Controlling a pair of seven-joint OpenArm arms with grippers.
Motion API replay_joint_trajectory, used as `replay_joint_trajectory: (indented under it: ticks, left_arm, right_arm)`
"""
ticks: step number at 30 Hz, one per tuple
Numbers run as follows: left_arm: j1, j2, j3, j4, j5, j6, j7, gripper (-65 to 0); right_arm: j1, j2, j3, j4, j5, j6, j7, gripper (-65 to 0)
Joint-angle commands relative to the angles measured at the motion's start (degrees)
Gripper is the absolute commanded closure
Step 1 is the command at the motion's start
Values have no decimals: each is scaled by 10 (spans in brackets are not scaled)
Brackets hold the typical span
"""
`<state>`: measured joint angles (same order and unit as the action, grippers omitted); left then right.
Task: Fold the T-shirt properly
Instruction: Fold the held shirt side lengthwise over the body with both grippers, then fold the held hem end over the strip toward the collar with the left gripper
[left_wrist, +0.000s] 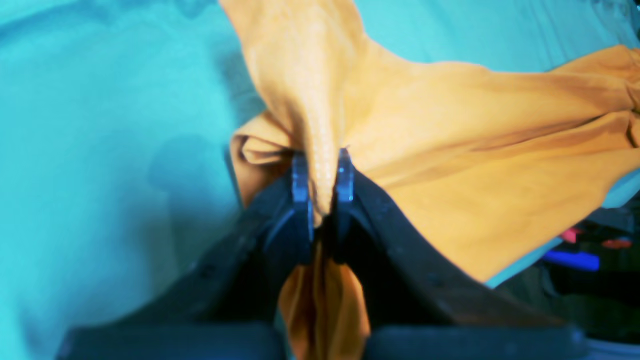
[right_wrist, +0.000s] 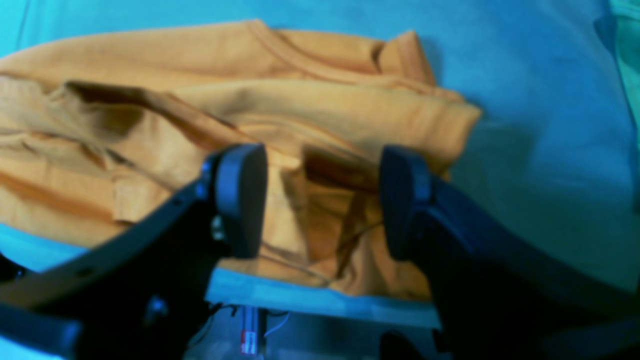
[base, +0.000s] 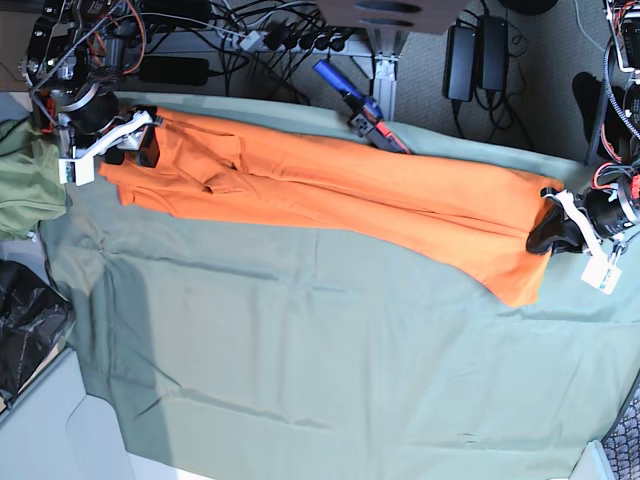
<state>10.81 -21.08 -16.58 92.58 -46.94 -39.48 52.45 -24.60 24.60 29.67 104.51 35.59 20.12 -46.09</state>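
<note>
The orange T-shirt (base: 330, 190) lies stretched out in a long band across the far part of the sage-green cloth (base: 320, 340). My left gripper (base: 545, 232), at the base view's right, is shut on a pinch of the shirt's end; in the left wrist view (left_wrist: 322, 175) orange fabric (left_wrist: 450, 125) bunches between the closed fingers. My right gripper (base: 130, 150) is open over the shirt's other end, at the table's far left corner. In the right wrist view (right_wrist: 322, 200) its fingers (right_wrist: 240, 200) straddle rumpled folds of the shirt (right_wrist: 300, 110) near the collar, not closed on them.
An olive-green garment (base: 25, 180) lies at the far left, beside the right gripper. A blue and red tool (base: 355, 105) rests at the table's back edge. Cables and power adapters (base: 475, 50) lie on the floor behind. A black bag (base: 25, 330) sits at the left.
</note>
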Motion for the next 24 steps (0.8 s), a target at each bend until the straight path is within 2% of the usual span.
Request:
replay_joint_trajectory:
  ticks: [1,6,10,13,18,21,24]
  left_arm:
    - [-9,-12,-4,8,3,-5,-19,0]
    - [-47,-31,-3,2,61,-5,-30,0]
    - [-57,-53,2,7,49,-5,-21,0]
    - [-49,-55,17,32,43,-5,-12,0]
    - [-21,-21,77,137,49,-5,-12,0]
    - [-9,7,139,198,84,-5,-12,0]
    - [-3,30,203,212,137,-5,-12,0]
  right_arm:
    - [2,9,7,8,4,37,16,-360]
    - [3,9,6,8,11,37,15,-360]
    - [3,9,7,8,11,37,15,-360]
    - [3,9,7,8,10,37,19,-360]
    - [4,9,6,8,9,37,31,-360]
    - [12,9,6,8,8,37,30,-360]
    - [14,9,6,8,8,37,30,-360]
